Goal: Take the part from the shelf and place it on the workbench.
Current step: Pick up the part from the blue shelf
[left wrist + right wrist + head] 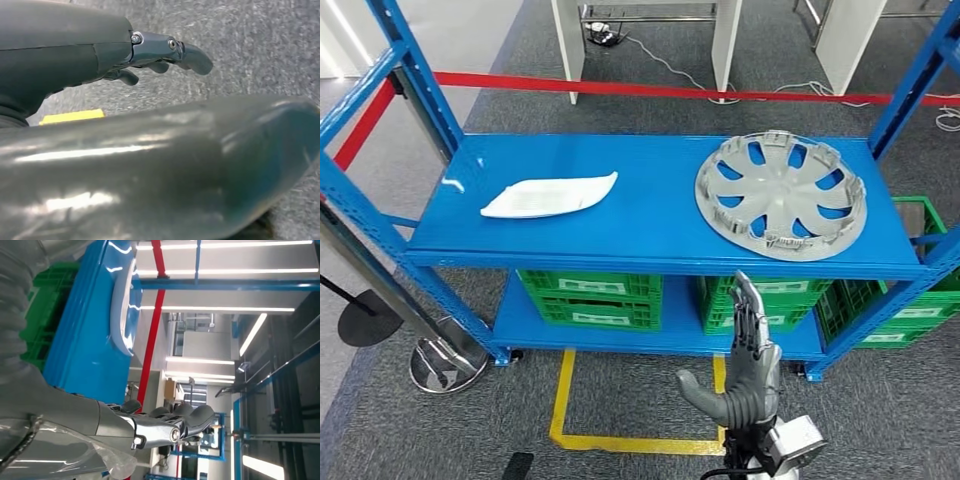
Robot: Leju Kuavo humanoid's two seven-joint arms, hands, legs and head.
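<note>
Nearest the camera, low in the head view: the right hand (pixel 745 365), raised in front of the shelf with fingers straight and lightly apart, thumb out to the left, holding nothing. Well short of the shelf's near edge, touching neither part. Same hand in the right wrist view (pixel 166 425), fingers extended and empty.

In the left wrist view, the left hand (pixel 162 52) hanging over grey carpet and a strip of yellow floor tape (pixel 71 116), fingers loosely extended with nothing between them.

On the upper deck of the blue metal shelf (pixel 652 215), two candidates for the part. To the right, a round silver plastic wheel cover with curved spokes (pixel 780 195), lying flat, just above and beyond the raised hand. To the left, a long flat white plastic trim piece with pointed ends (pixel 550 196), also lying flat, well apart from the wheel cover. Cannot tell from the task sentence which is meant, though the hand's position suggests the wheel cover.

Below, green plastic crates (pixel 588 297) on the lower deck. Farther off, a red barrier tape (pixel 660 90) across the floor.

Judged progress: barely begun. Nothing grasped, nothing lifted, both pieces untouched on the shelf. Left to do: reach in, grip, lift clear, turn to the workbench, set down
</note>
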